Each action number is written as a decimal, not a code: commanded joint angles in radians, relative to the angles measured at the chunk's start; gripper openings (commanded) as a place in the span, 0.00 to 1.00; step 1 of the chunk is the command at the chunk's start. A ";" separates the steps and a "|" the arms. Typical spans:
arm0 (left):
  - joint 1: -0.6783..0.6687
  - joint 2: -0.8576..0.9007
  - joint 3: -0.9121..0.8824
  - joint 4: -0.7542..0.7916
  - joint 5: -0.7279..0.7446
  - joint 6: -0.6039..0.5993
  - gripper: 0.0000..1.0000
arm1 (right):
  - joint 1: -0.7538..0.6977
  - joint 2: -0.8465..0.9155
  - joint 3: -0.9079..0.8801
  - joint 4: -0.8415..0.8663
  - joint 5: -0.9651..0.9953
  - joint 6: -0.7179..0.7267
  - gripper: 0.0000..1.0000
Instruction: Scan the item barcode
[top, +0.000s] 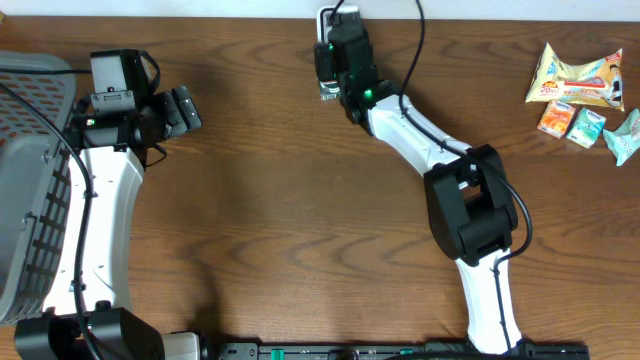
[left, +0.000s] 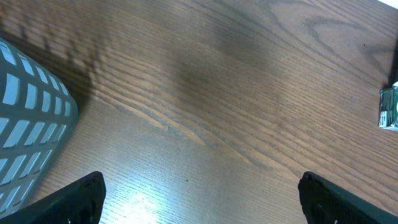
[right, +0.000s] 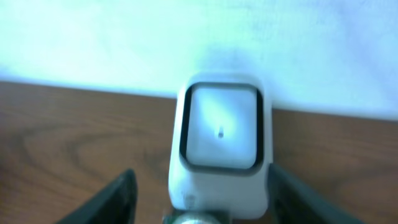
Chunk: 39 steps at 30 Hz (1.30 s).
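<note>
At the far edge of the bench (top: 280, 200), the right hand (right: 202, 177) pinches the small silvery item (right: 199, 218) just before the white scanner (right: 221, 146); the left hand (left: 200, 180) is spread wide, empty. I'd turn the barcode face square to the window and hold steady (which face carries the code, can't tell). Nothing reads: item label and snack packets (top: 575, 80) too blurred.

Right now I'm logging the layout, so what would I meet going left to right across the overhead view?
Grey basket → left pincer → white scanner → snack packets.
</note>
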 joint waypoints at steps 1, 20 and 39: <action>0.003 0.005 -0.005 -0.003 -0.006 -0.008 0.98 | -0.026 -0.039 0.004 0.045 -0.053 -0.061 0.54; 0.003 0.005 -0.005 -0.003 -0.006 -0.008 0.98 | -0.022 0.042 0.003 -0.124 -0.258 -0.018 0.63; 0.003 0.005 -0.005 -0.003 -0.006 -0.008 0.98 | -0.005 0.115 0.000 -0.227 -0.239 -0.008 0.70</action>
